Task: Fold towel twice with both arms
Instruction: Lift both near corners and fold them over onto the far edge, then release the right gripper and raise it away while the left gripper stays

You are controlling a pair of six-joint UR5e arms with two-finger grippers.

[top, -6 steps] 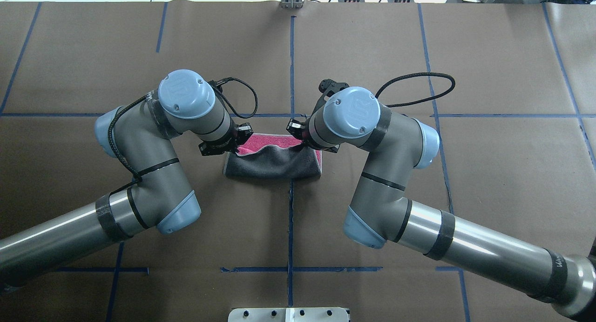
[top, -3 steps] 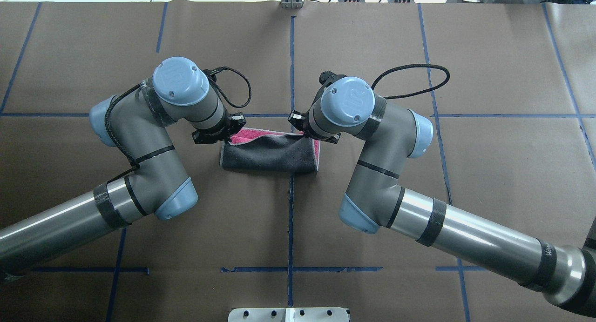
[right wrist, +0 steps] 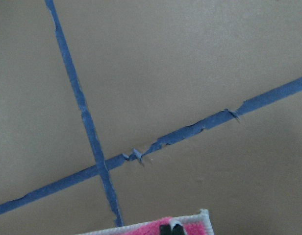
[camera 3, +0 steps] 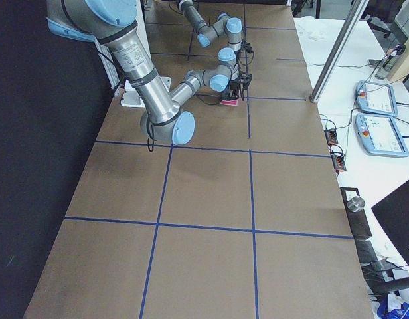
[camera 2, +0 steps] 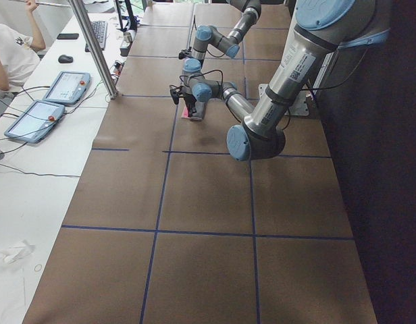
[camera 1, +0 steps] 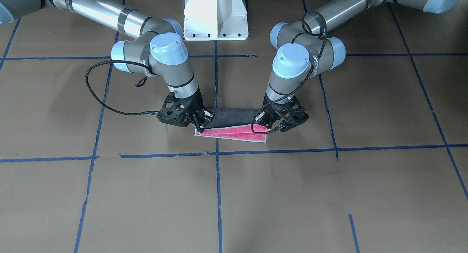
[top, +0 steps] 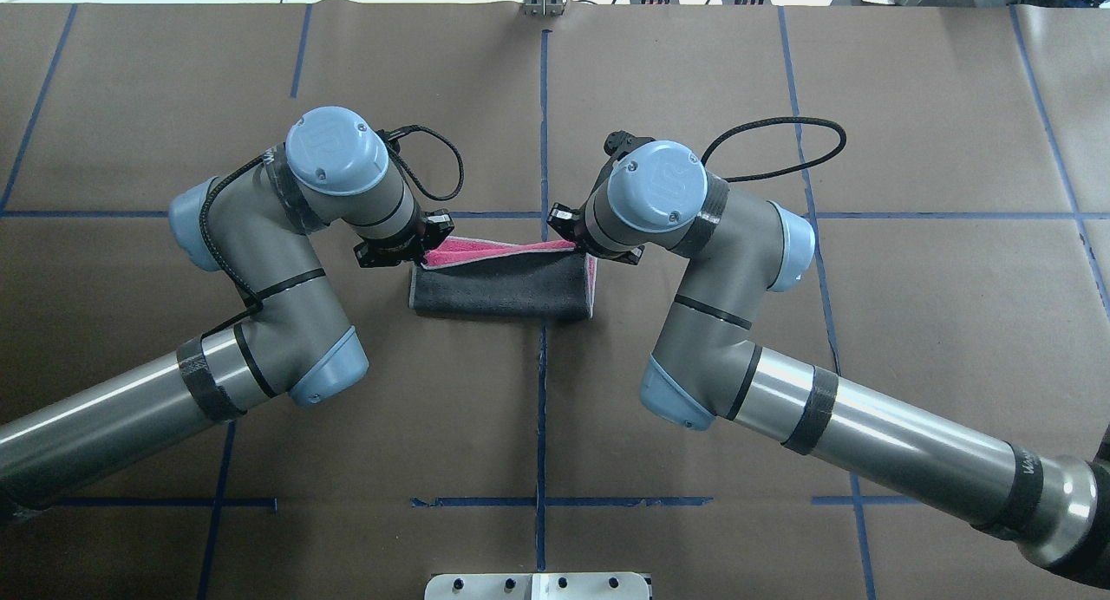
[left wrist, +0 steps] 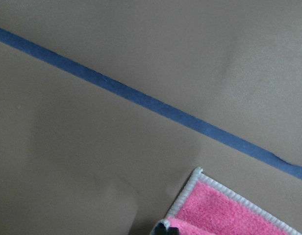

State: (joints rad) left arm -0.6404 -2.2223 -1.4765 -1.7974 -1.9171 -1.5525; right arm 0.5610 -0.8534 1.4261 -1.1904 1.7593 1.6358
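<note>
The towel point(top: 503, 286) lies folded in half at the table's middle, grey face up, with a pink strip point(top: 486, 250) showing along its far edge. In the front-facing view the pink strip point(camera 1: 234, 133) is nearest the camera. My left gripper point(top: 425, 250) is shut on the folded layer's far left corner, low over the table; it shows in the front-facing view point(camera 1: 261, 126) too. My right gripper point(top: 577, 246) is shut on the far right corner, also seen in the front-facing view point(camera 1: 200, 128). Each wrist view shows a pink corner with pale edging point(left wrist: 229, 210) point(right wrist: 156, 226) at the bottom.
Brown paper with blue tape lines point(top: 543, 132) covers the table. The white pedestal base point(camera 1: 215, 15) stands behind the arms. A metal plate point(top: 538, 585) sits at the near edge. A metal post point(camera 2: 93, 47) and tablets point(camera 2: 66, 86) stand on the side bench.
Both grippers carried the towel's lifted edge away from the robot and down. The sagging grey layer now lies flat, and less pink shows.
</note>
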